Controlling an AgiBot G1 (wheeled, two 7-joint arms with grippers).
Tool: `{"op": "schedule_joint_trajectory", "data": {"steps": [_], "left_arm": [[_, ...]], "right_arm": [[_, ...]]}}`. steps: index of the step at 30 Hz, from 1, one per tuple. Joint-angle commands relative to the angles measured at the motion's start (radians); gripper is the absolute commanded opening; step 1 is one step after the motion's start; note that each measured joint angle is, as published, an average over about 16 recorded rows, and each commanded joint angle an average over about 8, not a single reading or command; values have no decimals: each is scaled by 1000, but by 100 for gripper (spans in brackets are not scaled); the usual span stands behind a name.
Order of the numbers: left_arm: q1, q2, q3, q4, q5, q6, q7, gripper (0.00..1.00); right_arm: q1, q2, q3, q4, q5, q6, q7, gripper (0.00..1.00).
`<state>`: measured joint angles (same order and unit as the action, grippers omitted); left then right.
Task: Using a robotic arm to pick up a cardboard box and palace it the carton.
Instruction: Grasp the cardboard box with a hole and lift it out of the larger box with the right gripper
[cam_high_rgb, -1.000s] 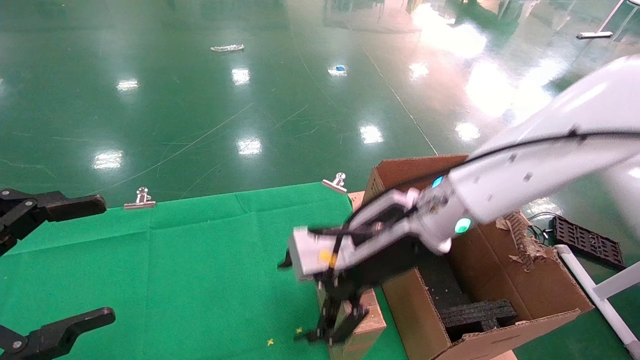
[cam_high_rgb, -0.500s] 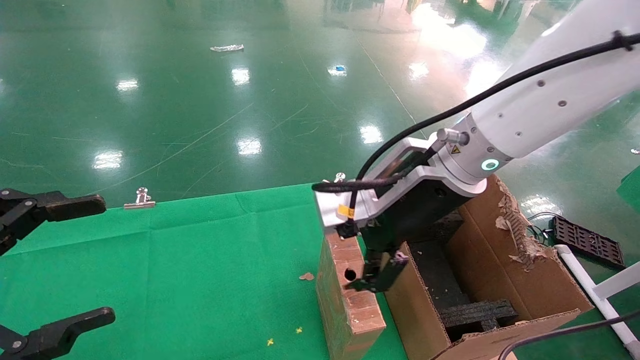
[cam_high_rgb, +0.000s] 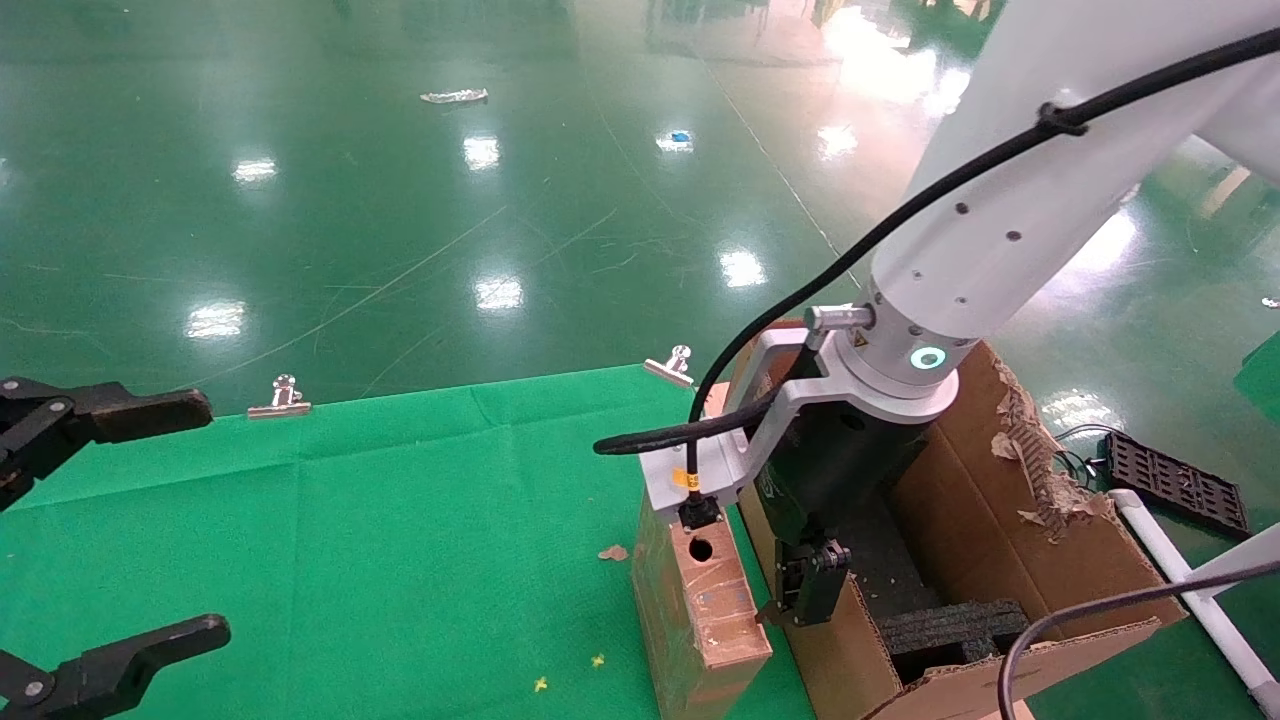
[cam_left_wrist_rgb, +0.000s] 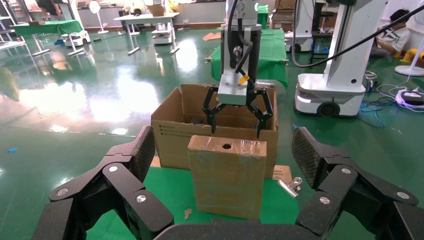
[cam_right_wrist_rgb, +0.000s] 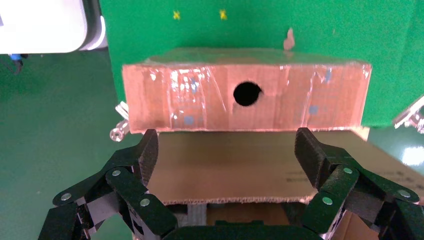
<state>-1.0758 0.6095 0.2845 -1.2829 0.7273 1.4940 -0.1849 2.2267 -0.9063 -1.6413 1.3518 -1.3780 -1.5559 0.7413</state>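
The small cardboard box (cam_high_rgb: 700, 610) stands upright on the green cloth, its narrow face with the round hole upward, a little left of the carton's (cam_high_rgb: 1040, 570) left wall. My right gripper (cam_high_rgb: 808, 595) on the white arm is open and empty, hanging over that carton wall just right of the box. In the right wrist view the box (cam_right_wrist_rgb: 200, 100) lies beyond the open right gripper (cam_right_wrist_rgb: 227, 150), with the carton wall (cam_right_wrist_rgb: 235, 172) between the fingers. My left gripper (cam_high_rgb: 180, 525) is parked open at the left edge; its wrist view shows the box (cam_left_wrist_rgb: 227, 175), the carton (cam_left_wrist_rgb: 170, 135) and the right gripper (cam_left_wrist_rgb: 236, 112).
Black foam blocks (cam_high_rgb: 955, 625) lie inside the carton. Two metal clips (cam_high_rgb: 284, 397) (cam_high_rgb: 672, 365) hold the green cloth (cam_high_rgb: 400, 520) at the table's far edge. A cardboard scrap (cam_high_rgb: 613, 552) lies left of the box. A black tray (cam_high_rgb: 1175, 480) lies on the floor at right.
My right gripper has moved right, from down at the small box to over the carton's left wall. The box stays upright on the cloth. The left arm has not moved.
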Motion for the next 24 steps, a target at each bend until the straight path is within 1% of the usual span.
{"op": "schedule_joint_trajectory", "data": {"steps": [1, 4, 6, 9, 13, 15, 18, 24], "left_arm": [[0, 0, 0, 0, 0, 0, 0, 100], [0, 0, 0, 0, 0, 0, 0, 100], [0, 0, 0, 0, 0, 0, 0, 100], [0, 0, 1, 0, 0, 0, 0, 100], [0, 0, 1, 0, -1, 0, 0, 100], [0, 0, 1, 0, -1, 0, 1, 100], [0, -1, 1, 0, -1, -1, 1, 100], [0, -1, 2, 0, -1, -1, 1, 100]], "right_arm": [[21, -19, -39, 0, -4, 4, 15, 100], [39, -12, -57, -6, -3, 25, 129, 100], [43, 4, -60, -19, 15, 38, 228, 100], [36, 28, -59, -57, 63, 51, 375, 100], [20, 42, -59, -131, 123, 55, 519, 100], [9, 43, -60, -167, 145, 57, 564, 100], [-12, 41, -62, -212, 174, 56, 601, 100], [-54, 20, -70, -278, 196, 61, 609, 100]]}}
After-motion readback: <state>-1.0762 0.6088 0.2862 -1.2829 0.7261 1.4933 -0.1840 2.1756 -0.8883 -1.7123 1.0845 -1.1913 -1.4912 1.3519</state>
